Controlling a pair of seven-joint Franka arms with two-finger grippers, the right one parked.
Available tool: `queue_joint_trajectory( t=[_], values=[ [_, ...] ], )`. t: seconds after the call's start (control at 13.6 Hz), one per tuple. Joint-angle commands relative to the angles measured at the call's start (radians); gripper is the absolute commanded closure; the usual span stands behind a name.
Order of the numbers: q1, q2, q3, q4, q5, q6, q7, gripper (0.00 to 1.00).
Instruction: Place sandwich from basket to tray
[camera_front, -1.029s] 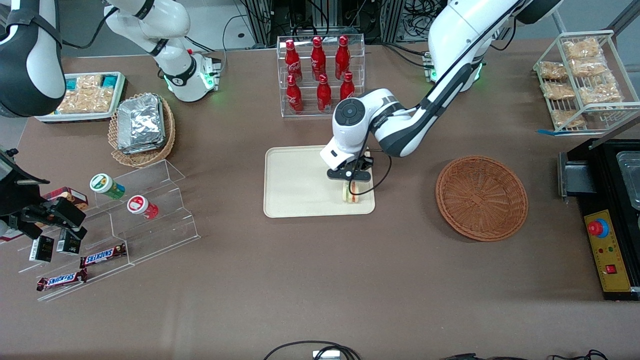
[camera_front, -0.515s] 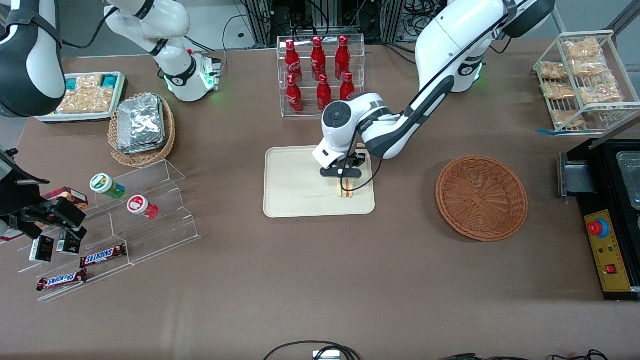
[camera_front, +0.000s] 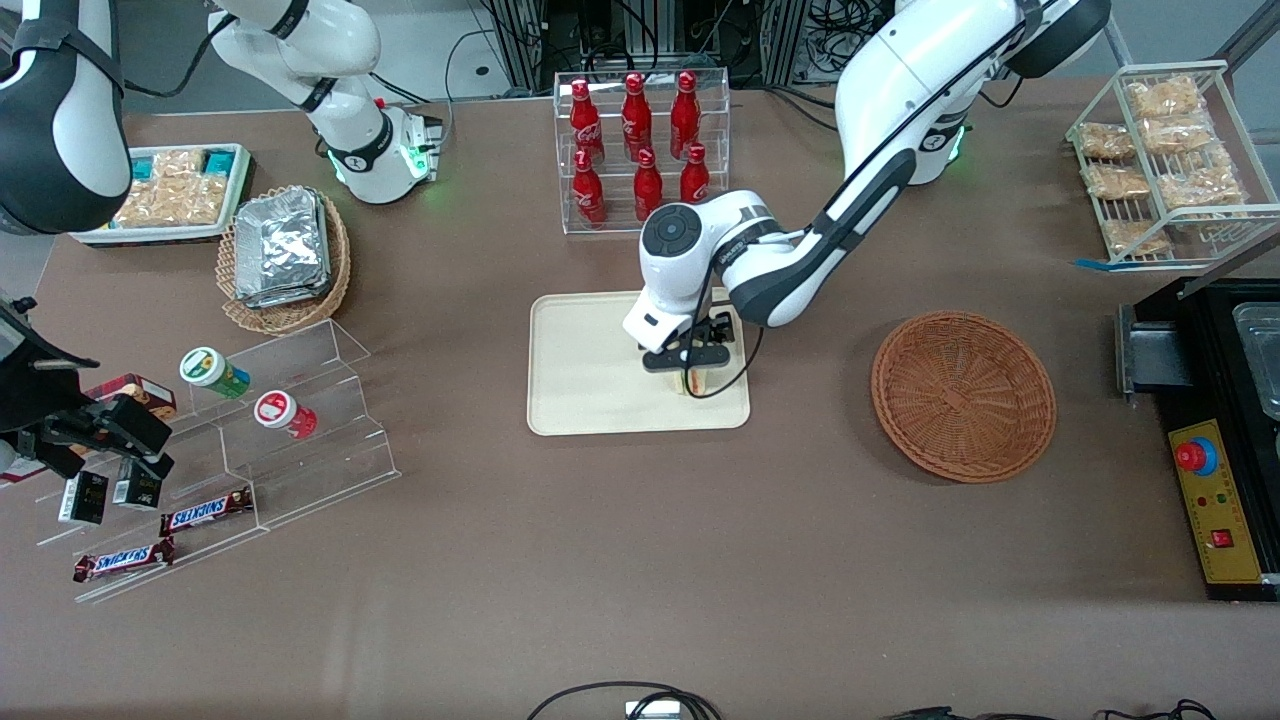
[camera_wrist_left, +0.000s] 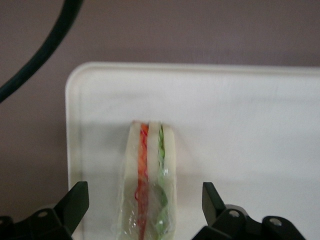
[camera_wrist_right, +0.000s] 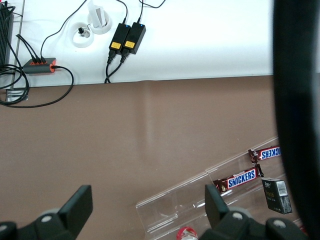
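Gripper (camera_wrist_left: 145, 210) fingers apart, clear of sandwich (camera_wrist_left: 147, 180) standing on edge on tray (camera_wrist_left: 240, 110), long axis between fingers

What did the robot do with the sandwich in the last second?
The gripper carried the sandwich a little farther in over the tray, away from the basket, and let it go. Its fingers are now spread, apart from the bread on both sides, and the sandwich rests on the tray near its edge. The basket, tray and Coca-Cola bottles stayed put.
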Motion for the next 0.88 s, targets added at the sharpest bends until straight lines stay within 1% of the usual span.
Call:
queue_joint_trajectory(
  t=[0.0, 0.22, 0.59, 0.74, 0.81],
  values=[
    [0.015, -0.011, -0.001, 0.14, -0.068, -0.156, -0.005, 0.0],
    [0.072, -0.028, -0.004, 0.214, -0.07, -0.237, -0.01, 0.0],
    [0.207, -0.109, -0.007, 0.221, -0.071, -0.316, 0.002, 0.0],
    [0.251, -0.135, -0.006, 0.238, -0.105, -0.336, 0.005, 0.0],
    [0.274, -0.141, -0.007, 0.249, -0.107, -0.379, 0.018, 0.0]
  ],
)
